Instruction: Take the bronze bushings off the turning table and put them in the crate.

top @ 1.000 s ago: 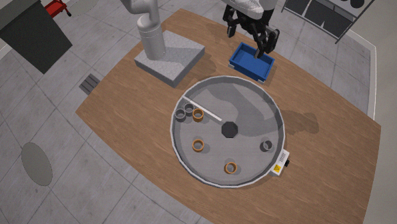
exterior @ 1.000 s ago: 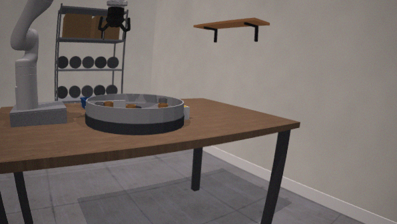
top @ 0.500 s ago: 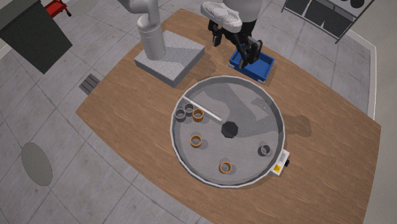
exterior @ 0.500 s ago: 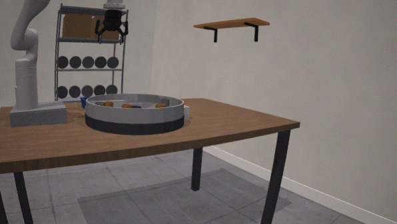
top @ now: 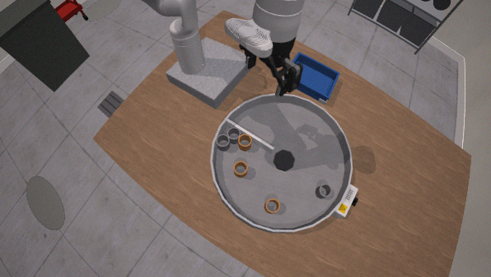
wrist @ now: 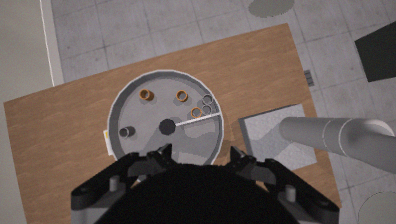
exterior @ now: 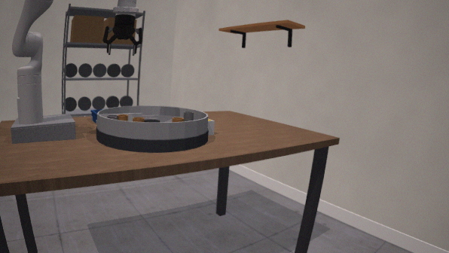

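Grey floor tiles ring the wooden table, with a rack against the back wall. Gripper hangs high, jaws wide and holding nothing, upper middle of the top view beside the blue crate. On the turntable: three bronze bushings and three steel bushings. A white bar borders the left cluster.

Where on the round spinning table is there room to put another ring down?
The roomiest patch on the turning table is the far half, between the black hub, the white bar and the rim nearest the blue crate. It is crowded beside the bar, where two steel bushings and a bronze bushing bunch together.
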Action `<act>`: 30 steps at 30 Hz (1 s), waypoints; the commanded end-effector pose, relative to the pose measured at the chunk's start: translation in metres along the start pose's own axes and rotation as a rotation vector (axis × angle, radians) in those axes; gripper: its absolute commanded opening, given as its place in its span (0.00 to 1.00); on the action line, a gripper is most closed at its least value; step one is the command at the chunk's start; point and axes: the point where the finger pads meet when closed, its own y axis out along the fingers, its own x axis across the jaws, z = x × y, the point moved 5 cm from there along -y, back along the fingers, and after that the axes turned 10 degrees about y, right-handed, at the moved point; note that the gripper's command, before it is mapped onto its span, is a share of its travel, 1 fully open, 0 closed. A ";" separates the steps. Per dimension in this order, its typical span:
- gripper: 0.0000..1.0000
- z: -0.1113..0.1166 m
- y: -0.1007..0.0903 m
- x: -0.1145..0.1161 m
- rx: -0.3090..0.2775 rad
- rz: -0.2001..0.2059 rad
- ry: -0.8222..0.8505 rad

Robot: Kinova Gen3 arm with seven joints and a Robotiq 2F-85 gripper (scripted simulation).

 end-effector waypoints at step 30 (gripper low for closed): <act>1.00 0.044 0.029 -0.005 -0.021 0.014 -0.032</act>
